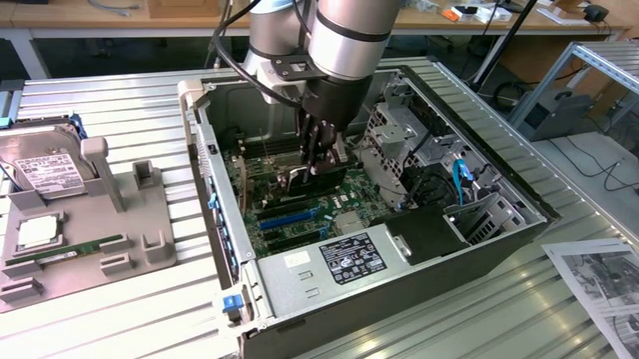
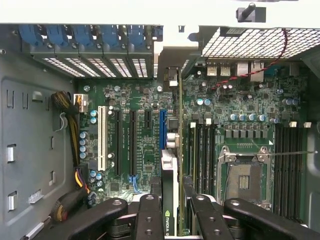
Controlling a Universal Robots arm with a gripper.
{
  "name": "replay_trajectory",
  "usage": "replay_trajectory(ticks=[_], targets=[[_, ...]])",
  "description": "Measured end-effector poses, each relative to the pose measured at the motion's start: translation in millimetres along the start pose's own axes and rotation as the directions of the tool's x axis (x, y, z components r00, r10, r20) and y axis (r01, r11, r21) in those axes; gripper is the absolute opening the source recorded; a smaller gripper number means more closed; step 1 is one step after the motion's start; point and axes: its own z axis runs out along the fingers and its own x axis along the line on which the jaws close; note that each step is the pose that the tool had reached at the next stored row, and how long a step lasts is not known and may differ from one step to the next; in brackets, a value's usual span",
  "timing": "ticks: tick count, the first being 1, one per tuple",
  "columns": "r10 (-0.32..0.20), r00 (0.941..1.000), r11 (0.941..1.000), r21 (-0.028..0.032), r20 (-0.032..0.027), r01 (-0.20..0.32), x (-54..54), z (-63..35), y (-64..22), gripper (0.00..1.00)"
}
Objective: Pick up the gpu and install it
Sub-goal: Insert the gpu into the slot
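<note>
Printed sheet [image 1: 599, 295]: lower right of the exterior view, lying on the ribbed metal table [image 1: 130, 314]; its text cannot be read.

Power supply [image 1: 340, 262]: nearest corner of the open computer case [image 1: 215, 194]. It has a black-and-white rating label, but the print is too small to read.

Grey holder [image 1: 90, 224], at the exterior view's left: a green memory stick [image 1: 70, 250] stands on its long edge in it. The hard drive [image 1: 45, 168] stands at upper left, its white label illegible.

Pincer [image 1: 322, 166]: centre of frame, inside the case, closed part-way on the gpu [image 2: 169, 217] with a finger on each face.

Gpu: a thin dark card held on edge over the motherboard [image 2: 140, 150]. An NVIDIA mark is legible between the fingers [image 2: 149, 215]. The card stands just beside the blue slot [image 2: 161, 127]; whether it is seated cannot be told.

Second table [image 1: 60, 11], top of frame: small clutter, not identifiable.
</note>
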Motion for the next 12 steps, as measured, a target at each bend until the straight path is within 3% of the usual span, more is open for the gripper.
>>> replay_trajectory(ticks=[5, 12], targets=[[0.0, 1.0, 1.0, 0.0001, 0.0, 0.0, 0.0, 0.3, 0.0, 0.27], [0.001, 0.9999, 1.0, -0.0001, -0.0126, -0.001, 2.1, 0.8, 0.0, 0.27]])
